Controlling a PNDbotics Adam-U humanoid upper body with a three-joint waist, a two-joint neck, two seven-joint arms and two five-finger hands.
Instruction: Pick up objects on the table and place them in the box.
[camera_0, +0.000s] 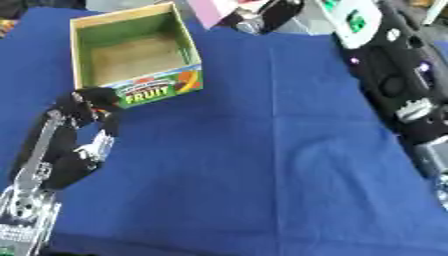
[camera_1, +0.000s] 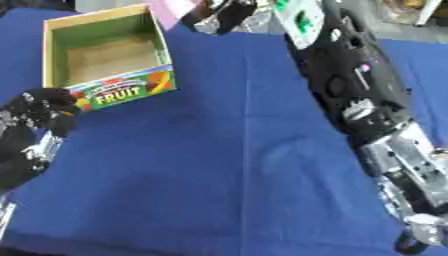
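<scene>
Right hand (camera_0: 262, 17) reaches across the table's far edge, fingers curled on a pink object (camera_0: 210, 11), just beyond the fruit box (camera_0: 131, 52) at the far-left corner. Box looks empty. Left hand (camera_0: 87, 105) waits near box's front corner, fingers open, holding nothing. Step: carry. Next, prob.: swing left over box opening, release.

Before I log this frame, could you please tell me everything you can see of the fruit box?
The box is an open-topped cardboard carton with tan rims, green inner walls and a brown floor; nothing shows inside it. Its near wall carries a colourful label reading FRUIT. It stands upright, turned slightly askew, at the far left of the blue tablecloth. The left hand, fingers open, sits just off its near left corner; whether they touch cannot be told.
</scene>
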